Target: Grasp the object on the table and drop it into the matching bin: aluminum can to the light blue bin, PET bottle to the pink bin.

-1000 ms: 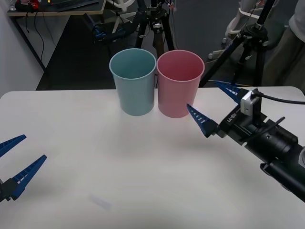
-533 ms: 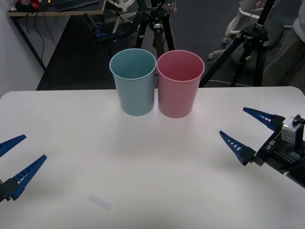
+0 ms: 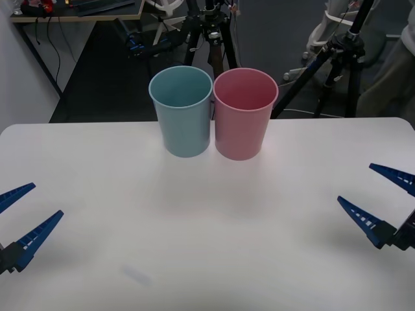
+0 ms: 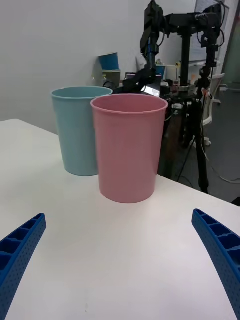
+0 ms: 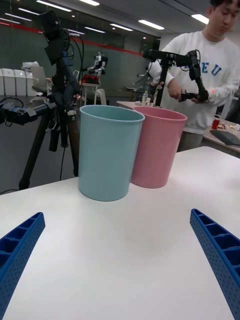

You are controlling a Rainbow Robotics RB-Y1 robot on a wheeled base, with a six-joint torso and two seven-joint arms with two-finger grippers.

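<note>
The light blue bin point(image 3: 185, 116) and the pink bin point(image 3: 243, 120) stand upright side by side, touching, at the far middle of the white table point(image 3: 207, 220). The object, an aluminum can, is out of view; from the front I cannot see the bins' bottoms. My right gripper point(image 3: 355, 183) hangs open over the table's right edge, well clear of the pink bin point(image 4: 129, 150) and the light blue bin point(image 4: 75, 130). My left gripper point(image 3: 47, 199) is open at the near left, facing the light blue bin point(image 5: 107, 155) and the pink bin point(image 5: 157, 150).
Black tripods point(image 3: 214, 32) point(image 3: 337, 58) stand on the floor just behind the table's far edge. A faint smudge point(image 3: 136, 275) marks the tabletop near the front left.
My right gripper has drawn back from beside the pink bin to the table's right edge, staying open. The left gripper and both bins have not moved.
</note>
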